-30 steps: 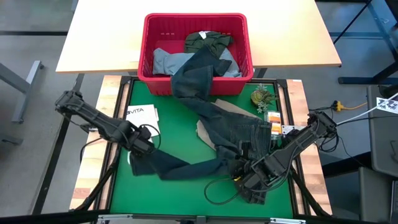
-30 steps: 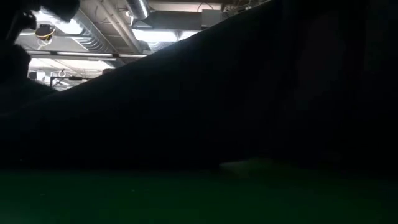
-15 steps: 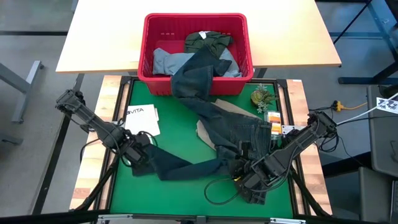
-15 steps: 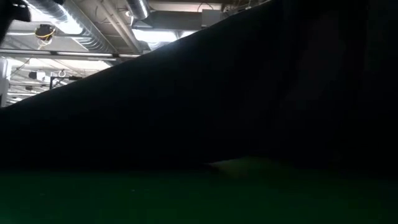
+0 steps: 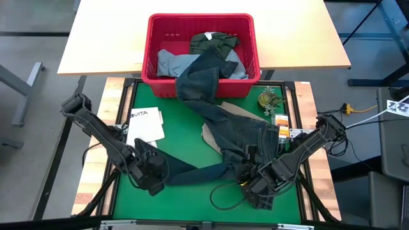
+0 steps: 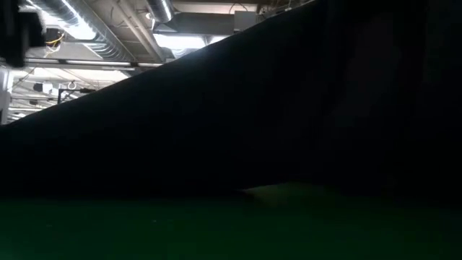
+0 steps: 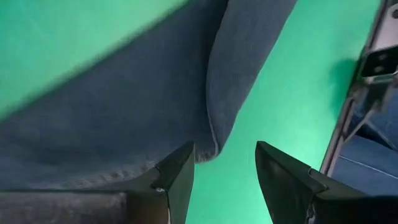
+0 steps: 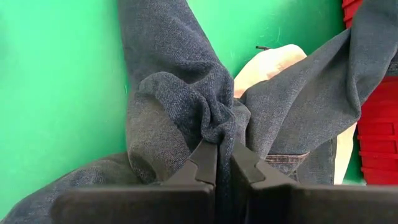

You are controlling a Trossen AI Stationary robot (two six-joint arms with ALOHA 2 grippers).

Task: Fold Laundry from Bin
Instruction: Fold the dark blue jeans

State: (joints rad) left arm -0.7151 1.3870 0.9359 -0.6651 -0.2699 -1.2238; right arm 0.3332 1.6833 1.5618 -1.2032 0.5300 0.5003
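Note:
The red bin [image 5: 201, 18] stands at the table's far edge with a grey piece [image 5: 169, 62] and an olive-green piece [image 5: 214, 41] of laundry inside. Dark navy jeans [image 5: 230, 128] hang over the bin's front rim and trail across the green table. My right gripper [image 5: 254, 182] is shut on the jeans at the near right. My left gripper [image 5: 153, 179] stands open at the near left, slanting down over the end of one trouser leg [image 7: 155, 93]. The leg's hem corner [image 7: 212, 148] lies just beyond that gripper's fingertips. Beige trousers [image 5: 208, 135] lie partly under the jeans. My right gripper [image 8: 225, 146] pinches a bunched-up fold of the jeans [image 8: 211, 118] between its two fingers, several layers gathered together. It slants down from the table's right side. The cloth around the hold lies slack on the table.
A white printed sheet [image 5: 146, 124] lies at the left of the mat. A small plant [image 5: 268, 99] and an orange-labelled packet [image 5: 281, 121] sit at the far right. A black cable loop [image 5: 223, 195] lies near the front edge. Dark cloth [image 6: 253, 108] blocks most of the low view.
My left gripper has gone toward the table's near edge and a little to the right, rising and tipping further downward, and now stands over the trouser leg's end. Its fingers have stayed open. The jeans and my right gripper have kept still.

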